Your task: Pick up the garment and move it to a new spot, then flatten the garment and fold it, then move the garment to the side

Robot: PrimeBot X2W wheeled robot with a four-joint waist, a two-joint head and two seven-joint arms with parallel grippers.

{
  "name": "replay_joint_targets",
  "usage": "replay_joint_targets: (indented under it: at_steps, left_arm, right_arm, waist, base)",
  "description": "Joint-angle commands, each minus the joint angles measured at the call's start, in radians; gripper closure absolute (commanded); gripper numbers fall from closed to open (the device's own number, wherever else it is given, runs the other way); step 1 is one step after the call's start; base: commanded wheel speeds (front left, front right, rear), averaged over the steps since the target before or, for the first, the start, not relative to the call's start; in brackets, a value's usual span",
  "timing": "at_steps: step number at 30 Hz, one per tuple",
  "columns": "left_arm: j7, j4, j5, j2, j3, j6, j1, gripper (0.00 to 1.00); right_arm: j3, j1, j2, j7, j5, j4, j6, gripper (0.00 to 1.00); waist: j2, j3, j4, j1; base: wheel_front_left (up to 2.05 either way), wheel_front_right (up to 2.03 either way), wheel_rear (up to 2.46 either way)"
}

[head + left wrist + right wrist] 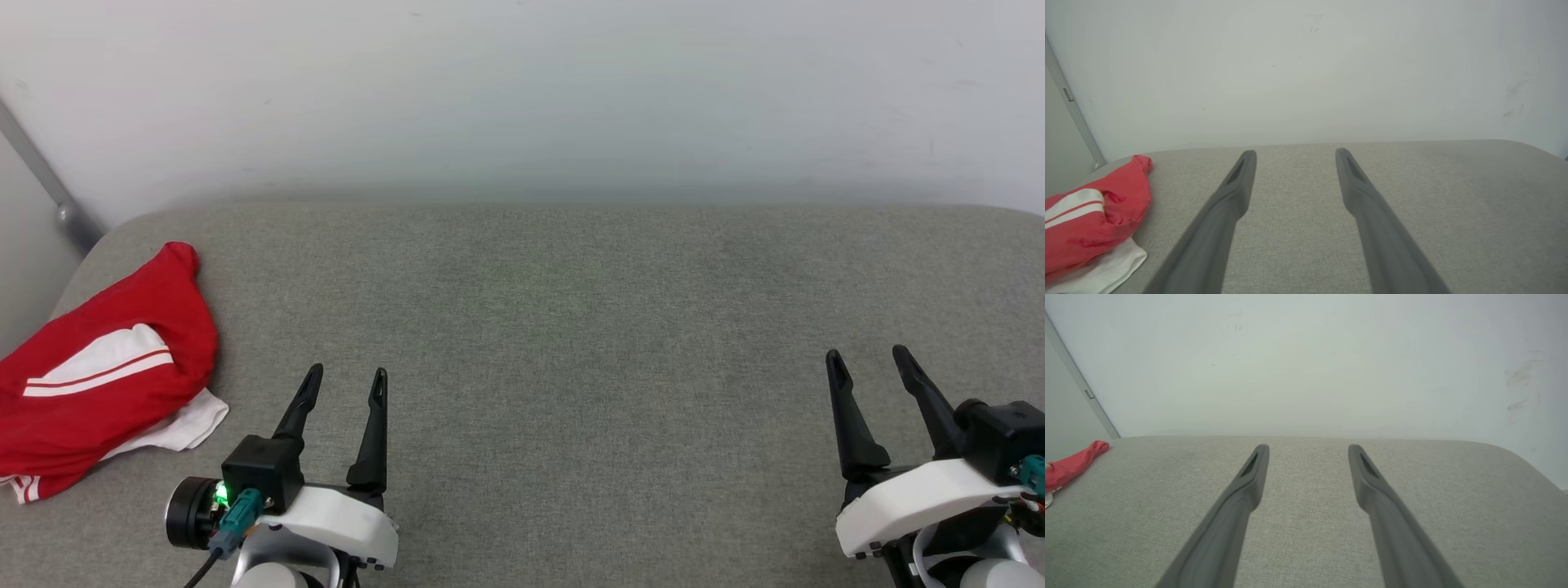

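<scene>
My left end effector (pixel 347 374) and right end effector (pixel 867 354) hover released and empty over the grey bench (pixel 571 343). The garment (pixel 98 359) lies crumpled at its left edge, untouched. All 3 stages appear left: moving, flattening and folding, setting aside.

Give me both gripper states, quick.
Left gripper: open, holding nothing; the crumpled red-and-white T-shirt lies apart to its left.
Right gripper: open, holding nothing.

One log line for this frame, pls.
garment: crumpled, left end of grey cushion | left gripper: open, empty | right gripper: open, empty | pick: not started
</scene>
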Motion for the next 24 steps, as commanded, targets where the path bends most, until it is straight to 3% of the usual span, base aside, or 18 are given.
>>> replay_joint_targets:
  at_steps: [1, 24]
  left_arm:
    - [-0.008, 0.002, 0.019, -0.004, -0.001, -0.005, -0.015, 0.00]
    - [-0.035, 0.054, 0.038, -0.035, 0.021, -0.034, -0.018, 0.00]
  right_arm:
    - [0.000, 0.008, 0.004, -0.005, -0.021, -0.009, 0.000, 0.00]
    - [-0.009, 0.018, 0.011, -0.015, -0.105, -0.031, 0.000, 0.00]
  waist:
    - [0.0000, 0.000, 0.001, 0.0000]
    - [0.0000, 0.000, 0.011, 0.0000]
  base:
    - [0.00, 0.00, 0.00]
    - [0.00, 0.00, 0.00]
